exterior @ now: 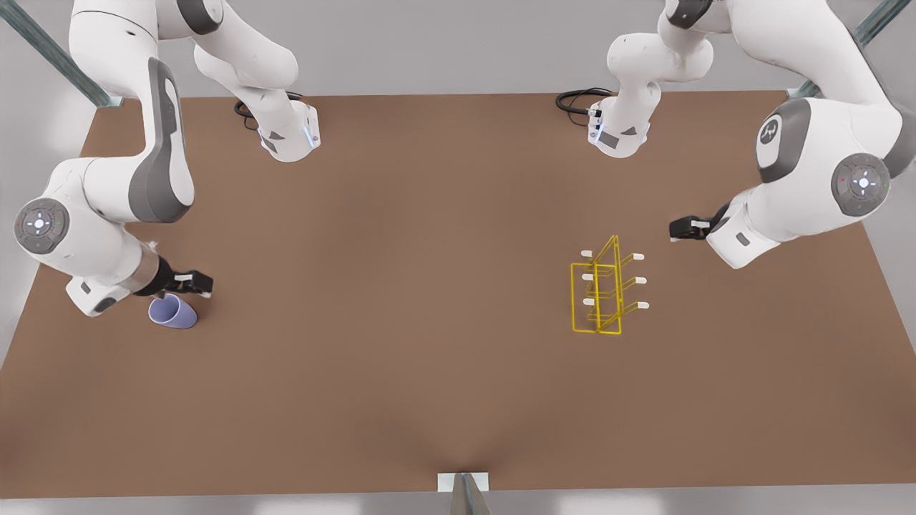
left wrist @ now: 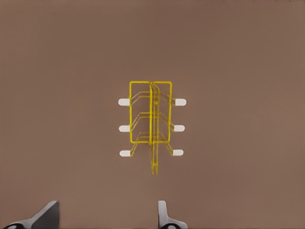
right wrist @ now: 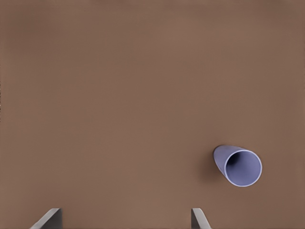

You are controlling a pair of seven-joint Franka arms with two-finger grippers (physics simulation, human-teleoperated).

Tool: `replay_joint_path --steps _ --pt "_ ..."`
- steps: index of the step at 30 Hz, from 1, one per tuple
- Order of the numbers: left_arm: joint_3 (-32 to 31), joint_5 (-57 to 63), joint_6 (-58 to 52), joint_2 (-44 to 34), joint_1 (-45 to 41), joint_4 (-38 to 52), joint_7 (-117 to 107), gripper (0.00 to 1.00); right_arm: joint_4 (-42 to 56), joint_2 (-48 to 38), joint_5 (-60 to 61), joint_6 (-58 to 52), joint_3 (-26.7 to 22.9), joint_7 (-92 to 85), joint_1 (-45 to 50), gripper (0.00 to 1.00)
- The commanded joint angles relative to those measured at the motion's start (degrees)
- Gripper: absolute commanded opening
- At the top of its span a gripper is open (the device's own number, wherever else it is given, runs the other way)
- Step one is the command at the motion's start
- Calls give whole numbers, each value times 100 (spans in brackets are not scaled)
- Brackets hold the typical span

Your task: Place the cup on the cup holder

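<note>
Your right gripper hovers with fingers spread just above the cup, standing at the table's 8 o'clock. The left gripper, fingers parted, waits at 2 o'clock of the cup holder. Approach step; next, center over the cup and descend.

Cup: small lavender-blue tapered tumbler, no handle, standing on brown table, open mouth up; in right wrist view hollow inside visible. Cup holder: bright yellow thin-wire rack, upright, rectangular frame, six white-capped prongs, three per side. Stands well apart from cup, toward front view's right.
</note>
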Motion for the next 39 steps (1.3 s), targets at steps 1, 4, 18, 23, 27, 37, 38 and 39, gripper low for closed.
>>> replay_joint_path --steps 1,4,18,23,27,37,38,39 --pt "-29 138 1112 115 3 26 -362 100 28 1 -28 863 -8 158 -13 100" --pt "41 287 1042 264 135 35 -345 100 99 10 -19 854 1 202 40 100" --pt "-29 639 2000 1011 -735 114 -556 100 -280 799 60 494 1 141 -540 100" --pt "-64 657 1842 976 -832 272 -539 100 248 1073 52 -402 -17 202 -751 100" --pt "-134 639 1798 739 -1535 395 -1065 100 213 1152 -10 -464 -17 -1222 -1147 100" --pt "-46 385 84 615 -621 308 -1462 100 -341 1310 -221 151 -17 -1696 -1235 100" --pt "-46 499 66 650 -638 316 -1479 100 -323 1416 -511 186 -8 -1696 -1226 100" --pt "-64 376 119 677 -630 430 -1812 100 -332 1468 -511 345 -8 -1705 -1252 100"
